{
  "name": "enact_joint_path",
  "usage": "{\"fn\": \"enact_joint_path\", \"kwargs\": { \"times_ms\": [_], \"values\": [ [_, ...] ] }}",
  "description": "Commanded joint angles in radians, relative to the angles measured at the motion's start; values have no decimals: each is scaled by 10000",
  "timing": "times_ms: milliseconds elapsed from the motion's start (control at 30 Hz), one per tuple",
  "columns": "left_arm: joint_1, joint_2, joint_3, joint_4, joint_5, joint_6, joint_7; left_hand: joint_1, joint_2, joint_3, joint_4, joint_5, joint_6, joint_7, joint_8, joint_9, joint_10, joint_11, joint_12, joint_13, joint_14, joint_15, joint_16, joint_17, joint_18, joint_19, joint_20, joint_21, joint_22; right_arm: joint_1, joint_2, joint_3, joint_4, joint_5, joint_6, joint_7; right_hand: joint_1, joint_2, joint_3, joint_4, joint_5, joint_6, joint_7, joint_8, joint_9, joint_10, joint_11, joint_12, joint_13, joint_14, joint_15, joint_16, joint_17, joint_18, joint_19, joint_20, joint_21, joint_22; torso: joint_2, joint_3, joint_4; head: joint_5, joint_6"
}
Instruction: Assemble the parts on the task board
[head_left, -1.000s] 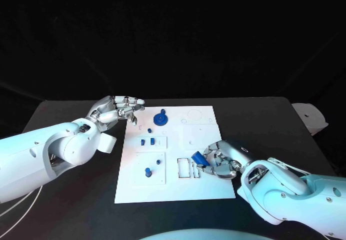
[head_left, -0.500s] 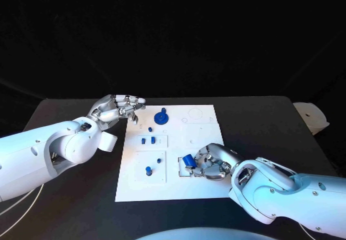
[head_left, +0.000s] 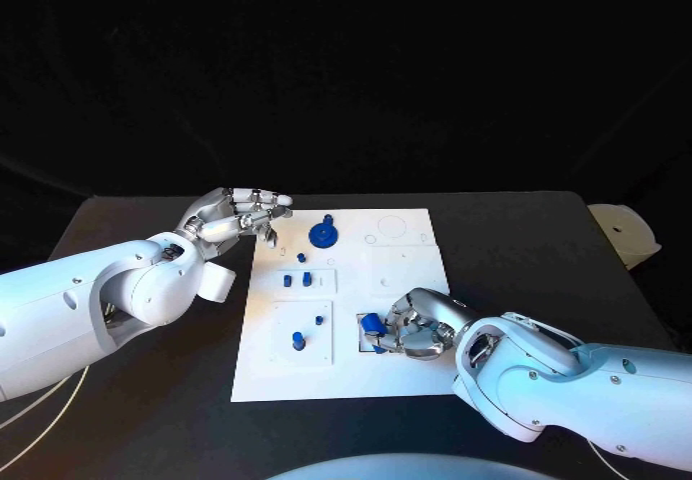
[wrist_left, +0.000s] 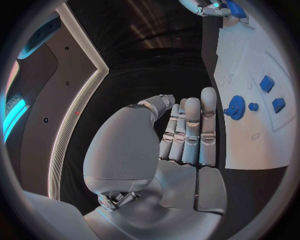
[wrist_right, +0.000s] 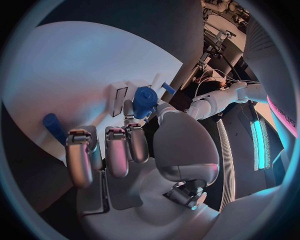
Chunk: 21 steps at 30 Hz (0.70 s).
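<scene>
Right hand (head_left: 413, 330) pinches a blue part (head_left: 372, 323) over the task board (head_left: 411, 262) (left hand (head_left: 235, 213) curled, empty).

Task board (head_left: 411, 375) lies mid-table; parts (head_left: 299, 343) on it (left half mostly).

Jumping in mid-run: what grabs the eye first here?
The right hand holds a blue part over the slots near the task board's front right. The left hand hovers at the board's far left corner, holding nothing, beside the blue gear.
</scene>
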Motion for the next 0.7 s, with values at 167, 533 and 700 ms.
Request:
{"fn": "enact_joint_path", "kwargs": {
  "times_ms": [167,533,700],
  "values": [
    [4,-3,6,47,46,201,17,-129,22,-35,-38,55,-7,-46,18,4,-95,2,88,17,-81,-14,46,-25,155,29,61,-39,-17,-7,112,-5,-181,-357,294,-184,-434,-19,-353,13,-295,201,-269,98,86,188,-110,-78,1457,911,-88,39,1885,-142,1028,-95,44,2634,0,2,-3,30,-8],
    [4,-19,6,53,46,237,-26,-132,44,-26,-32,60,-6,-46,21,4,-101,2,101,20,-83,-14,50,-29,155,30,61,-42,-18,-5,206,-4,-217,-642,160,-150,-1552,216,-1800,23,-1918,73,-261,270,305,130,-101,-265,1418,899,-80,13,1832,-142,1028,-91,44,2634,-4,-2,-6,-7,-10],
    [4,-34,6,65,46,275,-64,-132,50,-23,-30,61,-5,-46,22,4,-102,2,104,21,-83,-14,50,-30,155,30,61,-42,-18,-6,148,-4,-138,-802,120,-111,-1605,258,-2138,16,-1755,51,-258,294,337,123,-98,-296,1416,898,-76,10,1826,-142,1028,-86,44,2634,-5,2,-13,-4,-3]
  ]
}}
